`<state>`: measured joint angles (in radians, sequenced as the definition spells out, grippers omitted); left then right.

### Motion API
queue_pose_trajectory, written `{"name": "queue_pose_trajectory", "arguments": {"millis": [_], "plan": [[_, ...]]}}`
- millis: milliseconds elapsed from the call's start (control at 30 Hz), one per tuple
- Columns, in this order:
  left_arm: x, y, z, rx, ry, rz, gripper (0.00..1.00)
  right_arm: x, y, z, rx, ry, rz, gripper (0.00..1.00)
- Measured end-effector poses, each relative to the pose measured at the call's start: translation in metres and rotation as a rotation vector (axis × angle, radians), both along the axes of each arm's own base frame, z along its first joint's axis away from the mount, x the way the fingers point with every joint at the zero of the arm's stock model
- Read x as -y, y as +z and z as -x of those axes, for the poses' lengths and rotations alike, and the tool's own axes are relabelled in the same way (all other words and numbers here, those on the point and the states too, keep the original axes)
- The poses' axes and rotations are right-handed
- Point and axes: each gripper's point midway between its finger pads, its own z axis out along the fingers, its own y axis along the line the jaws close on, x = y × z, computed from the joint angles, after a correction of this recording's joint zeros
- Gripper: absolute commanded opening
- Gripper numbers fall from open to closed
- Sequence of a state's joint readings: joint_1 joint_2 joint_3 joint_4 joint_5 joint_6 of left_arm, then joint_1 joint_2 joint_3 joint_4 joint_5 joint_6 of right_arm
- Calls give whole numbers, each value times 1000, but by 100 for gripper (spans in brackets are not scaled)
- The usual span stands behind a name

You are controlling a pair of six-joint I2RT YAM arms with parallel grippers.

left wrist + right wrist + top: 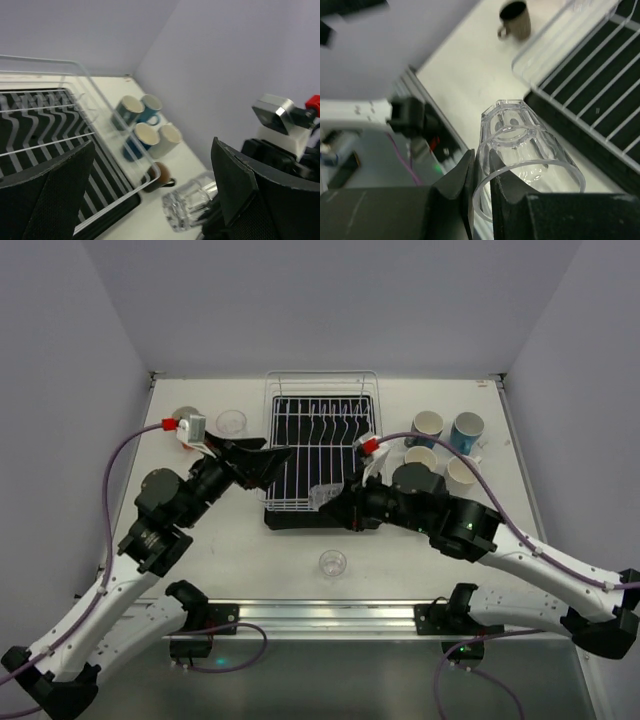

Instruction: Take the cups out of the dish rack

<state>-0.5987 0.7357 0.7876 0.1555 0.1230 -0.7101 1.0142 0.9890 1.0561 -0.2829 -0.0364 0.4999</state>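
Observation:
The white wire dish rack [322,388] on its black tray stands mid-table and looks empty of cups. My right gripper [338,502] is shut on the rim of a clear glass [322,497], tilted over the rack's near edge. In the right wrist view one finger is inside and one outside the glass [520,135], pinched at the gripper [482,175]. My left gripper [268,462] is open and empty over the rack's left side. In the left wrist view its gripper [150,195] frames the held glass [192,207].
Several cups [445,445] stand right of the rack, also seen in the left wrist view [145,125] with a brown mug [157,176]. A clear glass [332,563] stands near the front. Another glass [231,421] and a brown mug [515,20] stand left of the rack.

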Motion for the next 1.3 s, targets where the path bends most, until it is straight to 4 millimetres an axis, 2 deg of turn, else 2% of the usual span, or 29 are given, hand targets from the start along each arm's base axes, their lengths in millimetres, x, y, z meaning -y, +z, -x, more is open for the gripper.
{"name": "queue_pose_trajectory", "arguments": {"millis": [67,233,367,533,700,800,1300], "plan": [[-18,-7,3,3,75,-82,100,2,-31,21,-67,39,137,0],[-75,-29,10,-12,297,-268,100,17,-101,53,-192,87,461,0],[-118,-37,22,-9,452,-343,100,27,-134,70,-246,112,652,0],[-151,-44,31,3,578,-362,100,22,-158,79,-279,140,796,0],[-158,-71,26,-32,620,-424,100,21,-173,76,-298,128,882,0],[-160,-80,25,-40,630,-450,100,19,-176,74,-301,122,908,0],[-165,-78,29,-18,640,-433,100,6,-203,65,-305,115,1013,0]]}}
